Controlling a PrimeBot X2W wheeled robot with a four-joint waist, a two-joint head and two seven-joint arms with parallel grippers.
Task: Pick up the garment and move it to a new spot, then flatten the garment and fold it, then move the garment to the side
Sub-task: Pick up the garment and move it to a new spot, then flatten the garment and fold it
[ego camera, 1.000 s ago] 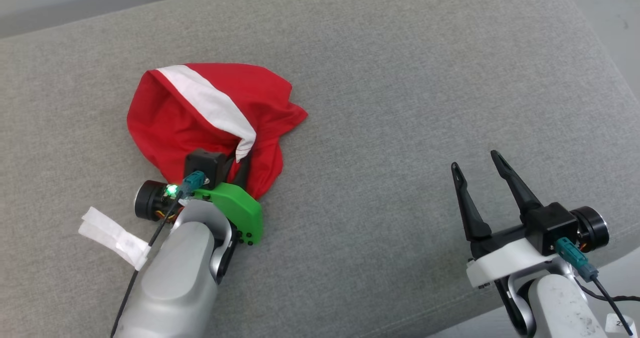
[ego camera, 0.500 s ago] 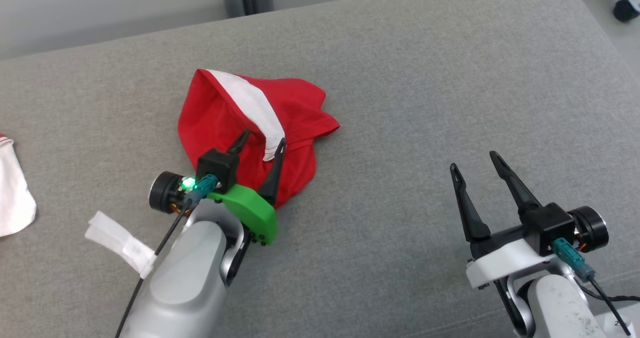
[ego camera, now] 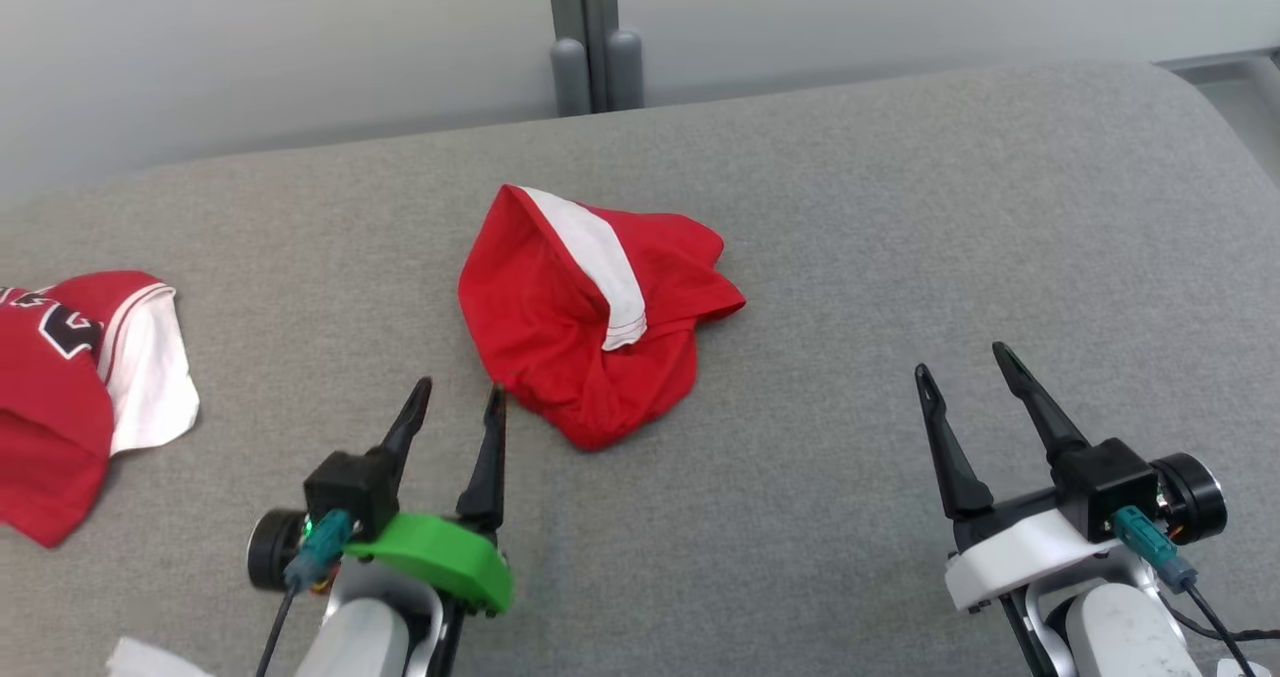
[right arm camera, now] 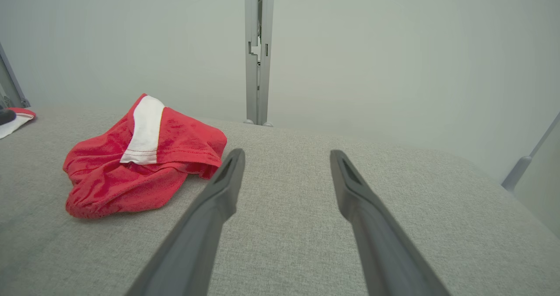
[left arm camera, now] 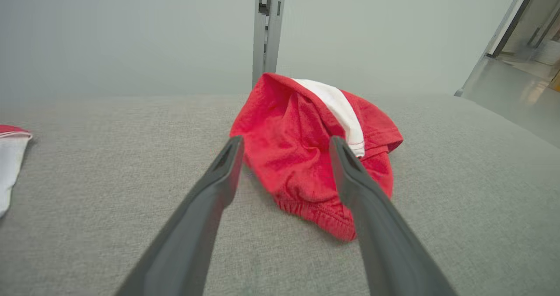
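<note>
Garment [ego camera: 590,337] in red with a white stripe [ego camera: 600,262] is lying crumpled near the middle of the grey fabric-covered surface [ego camera: 850,207], its gathered elastic hem facing the robot, as both arms are hovering at the near side. The left pincer [ego camera: 460,389] is standing released, its 2 dark fingers spread and gripping nothing, with the tips pointing toward the garment's near left edge. One fingertip is sitting just beside the cloth, though whether it is touching cannot be told. In the left wrist view, the garment [left arm camera: 302,156] is showing between and beyond the spread fingers of the left pincer [left arm camera: 285,141], bunched into a peak at the back. The right pincer [ego camera: 960,359] is also standing released and empty, well to the right of the garment, over bare grey fabric. In the right wrist view, the right pincer [right arm camera: 286,152] is pointing past the garment [right arm camera: 131,173], which is lying off to the left. Another red and white jersey [ego camera: 70,377] with black lettering is lying at the surface's far left, well apart from the garment. Behind the surface, a grey upright post [ego camera: 590,47] is standing against a pale wall [ego camera: 250,47].
</note>
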